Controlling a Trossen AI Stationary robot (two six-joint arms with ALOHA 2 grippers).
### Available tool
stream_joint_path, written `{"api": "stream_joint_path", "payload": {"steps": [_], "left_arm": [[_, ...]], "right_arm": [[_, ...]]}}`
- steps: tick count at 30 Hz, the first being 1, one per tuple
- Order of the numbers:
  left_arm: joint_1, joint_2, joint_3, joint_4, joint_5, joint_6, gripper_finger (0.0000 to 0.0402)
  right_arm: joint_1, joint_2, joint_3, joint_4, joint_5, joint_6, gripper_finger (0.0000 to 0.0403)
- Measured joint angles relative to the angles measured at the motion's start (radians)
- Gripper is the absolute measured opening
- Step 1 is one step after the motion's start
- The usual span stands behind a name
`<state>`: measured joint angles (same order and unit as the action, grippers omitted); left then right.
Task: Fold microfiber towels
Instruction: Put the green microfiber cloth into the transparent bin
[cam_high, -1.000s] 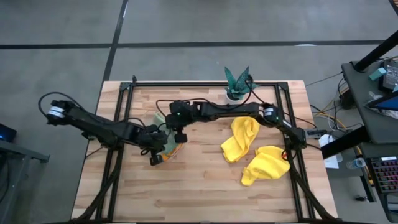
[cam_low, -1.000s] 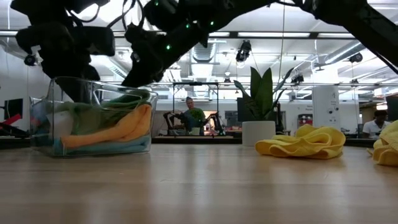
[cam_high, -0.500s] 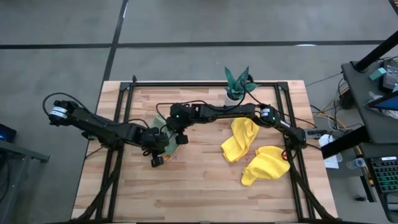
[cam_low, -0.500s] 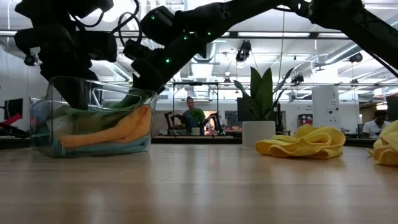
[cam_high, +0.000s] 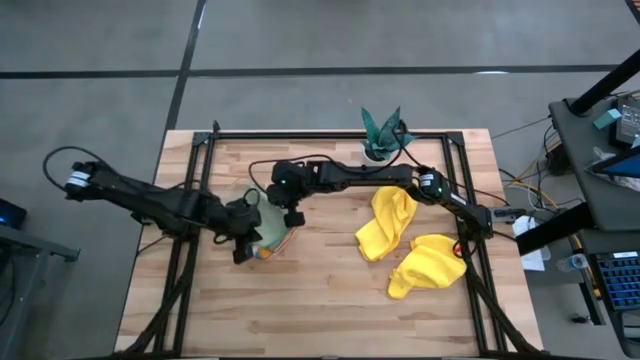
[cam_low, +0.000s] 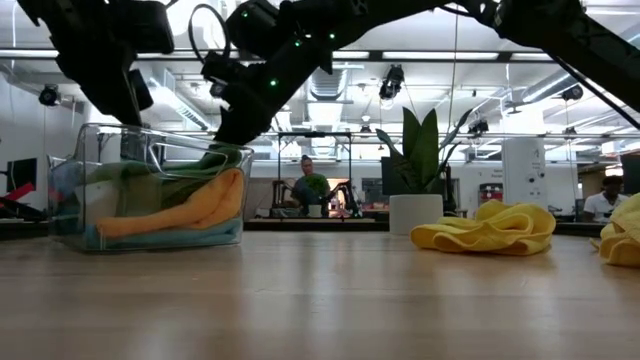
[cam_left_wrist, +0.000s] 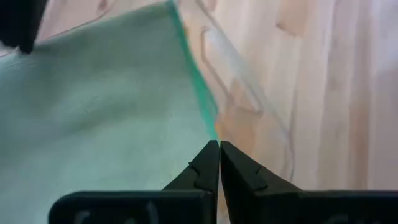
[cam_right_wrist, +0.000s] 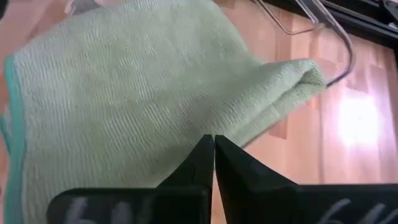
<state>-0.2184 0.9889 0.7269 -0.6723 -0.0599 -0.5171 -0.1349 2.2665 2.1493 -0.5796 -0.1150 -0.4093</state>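
Two arms meet over the clear tray (cam_low: 70, 190) at the table's left-middle. The left gripper (cam_high: 240, 252) hangs at the tray's near edge, fingers pressed together and empty; the right gripper (cam_high: 294, 214) sits at its far side, likewise closed on nothing. Inside lie the pale green towel (cam_right_wrist: 130, 93), the orange towel (cam_low: 185, 210) and the blue towel (cam_low: 160, 238). Rightward, a potted plant (cam_high: 381, 133) stands at the back edge, then two crumpled yellow towels (cam_high: 388, 222) lie loose beneath the right arm.
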Motion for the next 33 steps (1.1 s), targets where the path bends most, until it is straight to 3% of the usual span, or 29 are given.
{"api": "stream_joint_path", "payload": {"steps": [4,9,12,18,24,33], "left_arm": [[0.0,-0.047,0.0,-0.064,-0.105,0.0,0.0],[0.006,-0.082,-0.001,-0.131,-0.362,0.051,0.0],[0.033,-0.093,-0.008,-0.127,-0.456,0.116,0.0],[0.135,-0.064,-0.036,-0.112,-0.496,0.2,0.0],[0.217,-0.014,-0.114,0.055,-0.49,0.293,0.0],[0.27,0.052,-0.177,0.132,-0.484,0.288,0.0]], "right_arm": [[0.0,0.0,0.027,-0.051,0.014,-0.012,0.0008],[-0.002,-0.007,0.041,-0.092,0.014,-0.022,0.0008],[-0.003,-0.018,0.041,-0.119,0.013,-0.021,0.0008],[-0.001,-0.023,0.041,-0.118,0.004,-0.007,0.0008],[0.009,-0.023,-0.006,-0.055,0.002,0.006,0.0008],[0.017,-0.023,-0.062,-0.009,-0.058,0.025,0.0008]]}}
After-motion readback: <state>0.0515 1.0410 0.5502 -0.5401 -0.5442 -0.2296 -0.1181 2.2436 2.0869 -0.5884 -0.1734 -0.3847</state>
